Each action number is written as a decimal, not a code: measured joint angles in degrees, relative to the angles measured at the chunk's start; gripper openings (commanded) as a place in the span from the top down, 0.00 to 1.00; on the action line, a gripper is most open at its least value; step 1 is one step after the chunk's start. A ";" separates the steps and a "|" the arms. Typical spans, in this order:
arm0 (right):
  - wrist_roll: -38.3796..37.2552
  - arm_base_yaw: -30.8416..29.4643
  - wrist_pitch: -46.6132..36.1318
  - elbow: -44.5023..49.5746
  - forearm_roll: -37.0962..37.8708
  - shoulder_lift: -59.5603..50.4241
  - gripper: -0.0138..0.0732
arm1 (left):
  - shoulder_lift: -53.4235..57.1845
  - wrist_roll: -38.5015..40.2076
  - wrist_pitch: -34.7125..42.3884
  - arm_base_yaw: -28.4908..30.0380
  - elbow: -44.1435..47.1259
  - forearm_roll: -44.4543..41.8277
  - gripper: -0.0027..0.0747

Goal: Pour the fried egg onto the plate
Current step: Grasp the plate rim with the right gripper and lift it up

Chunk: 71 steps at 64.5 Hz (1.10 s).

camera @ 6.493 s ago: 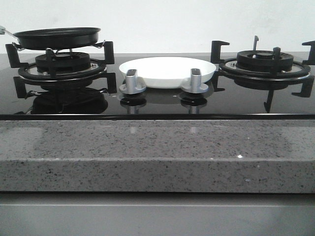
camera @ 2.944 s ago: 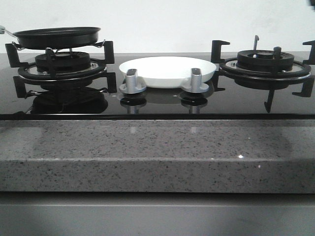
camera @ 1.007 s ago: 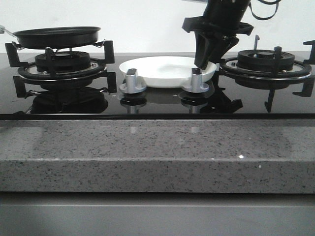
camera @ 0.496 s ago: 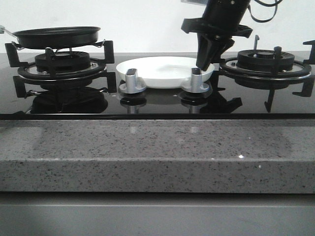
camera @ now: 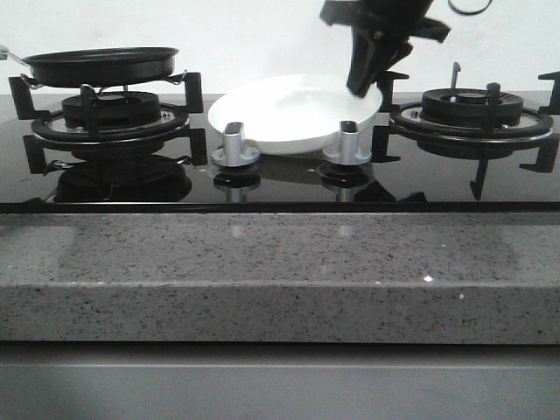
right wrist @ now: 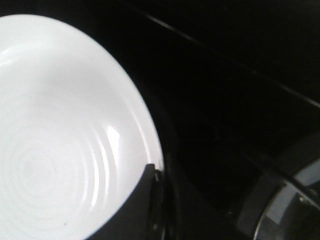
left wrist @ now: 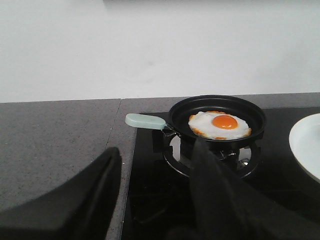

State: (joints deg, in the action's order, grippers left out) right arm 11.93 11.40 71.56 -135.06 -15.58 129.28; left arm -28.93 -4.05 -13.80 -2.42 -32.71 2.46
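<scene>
Egg: the flat fried egg with pale white and round orange yolk (left wrist: 220,125) lay in the round black frying pan (left wrist: 217,120), which sat on the black iron grate of the left burner (camera: 109,118).
Pan handle: pale green (left wrist: 145,120), pointing away from the plate.
Plate: the round glossy white plate (camera: 289,118) was tilted, its far right side raised, between the two burners behind the two silver knobs (camera: 234,144).
My right pincer (camera: 367,83): clamped narrow on the plate's rim.
My left pincer (left wrist: 155,200): spread wide, gripping nothing, well short of the pan.
</scene>
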 measured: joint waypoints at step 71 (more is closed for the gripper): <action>6.80 2.25 -11.63 35.92 -12.60 -23.83 0.91 | 0.00 0.00 0.00 0.00 0.00 0.00 0.55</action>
State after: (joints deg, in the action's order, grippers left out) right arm 18.73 13.65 59.94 -99.14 -28.18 105.44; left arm -28.93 -4.05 -13.80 -2.42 -32.71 2.46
